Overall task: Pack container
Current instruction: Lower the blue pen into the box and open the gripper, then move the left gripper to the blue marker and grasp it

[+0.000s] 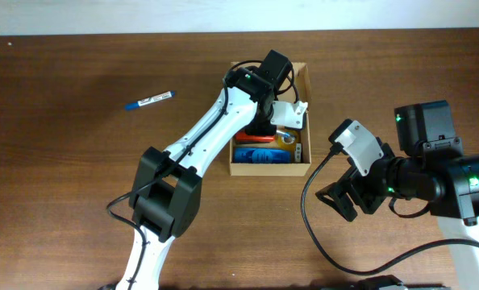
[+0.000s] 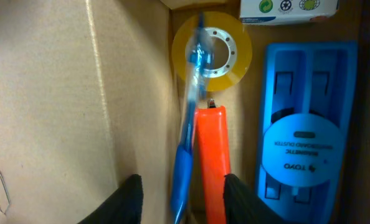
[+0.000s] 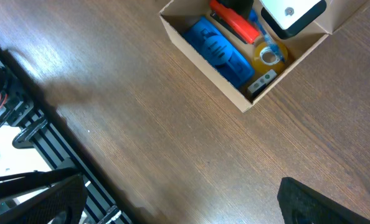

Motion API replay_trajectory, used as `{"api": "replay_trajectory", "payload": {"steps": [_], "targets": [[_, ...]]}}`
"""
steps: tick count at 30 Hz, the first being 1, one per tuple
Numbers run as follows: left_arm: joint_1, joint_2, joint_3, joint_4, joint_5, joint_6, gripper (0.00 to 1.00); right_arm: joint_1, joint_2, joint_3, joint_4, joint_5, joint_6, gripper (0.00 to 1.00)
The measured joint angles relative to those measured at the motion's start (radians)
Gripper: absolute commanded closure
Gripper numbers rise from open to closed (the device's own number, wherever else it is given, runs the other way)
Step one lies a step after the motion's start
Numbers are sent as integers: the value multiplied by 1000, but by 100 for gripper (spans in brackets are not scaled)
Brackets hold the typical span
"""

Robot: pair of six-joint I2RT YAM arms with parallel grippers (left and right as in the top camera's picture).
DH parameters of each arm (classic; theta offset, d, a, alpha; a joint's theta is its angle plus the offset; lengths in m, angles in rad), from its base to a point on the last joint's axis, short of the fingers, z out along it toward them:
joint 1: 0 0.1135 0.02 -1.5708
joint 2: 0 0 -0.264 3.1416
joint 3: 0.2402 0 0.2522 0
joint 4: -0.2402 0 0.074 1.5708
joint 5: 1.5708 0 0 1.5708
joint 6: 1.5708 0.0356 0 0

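The tan cardboard container (image 1: 270,170) stands open at the table's middle back. My left gripper (image 1: 265,127) reaches down inside it. In the left wrist view the left gripper (image 2: 184,202) is opening. A blue pen (image 2: 186,143) is just falling from its fingers, above an orange cutter (image 2: 211,162), next to the box wall (image 2: 60,93). A yellow tape roll (image 2: 225,53), a blue plastic case (image 2: 303,137) and a small white carton (image 2: 289,9) also lie inside. My right gripper (image 1: 346,197) is open and empty, right of and in front of the box.
A second blue pen (image 1: 151,101) lies on the table left of the box. The right wrist view shows the box (image 3: 200,61) from above, bare wood under the right gripper (image 3: 185,202), and the table's edge with a dark frame (image 3: 23,124) at the left.
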Motion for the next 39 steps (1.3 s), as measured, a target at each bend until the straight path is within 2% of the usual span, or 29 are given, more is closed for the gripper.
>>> {"api": "replay_trajectory", "payload": {"steps": [9, 13, 16, 20, 23, 25, 28, 29, 30, 31, 33, 37, 39], "targets": [[0, -26, 0, -5, 0, -130, 56, 0, 0, 0, 0, 0, 0, 1], [3, -179, 0, -50, 0, -191, 56, 0, 0, 0, 0, 0, 0, 1], [58, -305, 6, -65, 6, -322, 56, 0, 0, 0, 0, 0, 0, 1], [218, -311, 11, -66, 7, -631, 58, 0, 0, 0, 0, 0, 0, 1], [306, -309, 11, -65, 7, -880, 66, 0, 0, 0, 0, 0, 0, 1], [353, -300, 11, -65, 8, -1069, 66, 0, 0, 0, 0, 0, 0, 1], [423, -254, 11, -65, 8, -1419, 66, 0, 0, 0, 0, 0, 0, 1], [439, -237, 11, -65, 8, -1508, 60, 0, 0, 0, 0, 0, 0, 1], [457, -212, 11, -65, 8, -1632, 41, 0, 0, 0, 0, 0, 0, 1], [468, -193, 11, -64, 8, -1717, 30, 0, 0, 0, 0, 0, 0, 1], [489, -151, 11, -64, 8, -1895, 0, 0, 0, 0, 0, 0, 0, 1], [523, -63, 10, -52, 12, -2220, 0, 0, 0, 0, 0, 0, 0, 1], [540, -36, 10, -42, 16, -2336, 0, 0, 0, 0, 0, 0, 0, 1]]}}
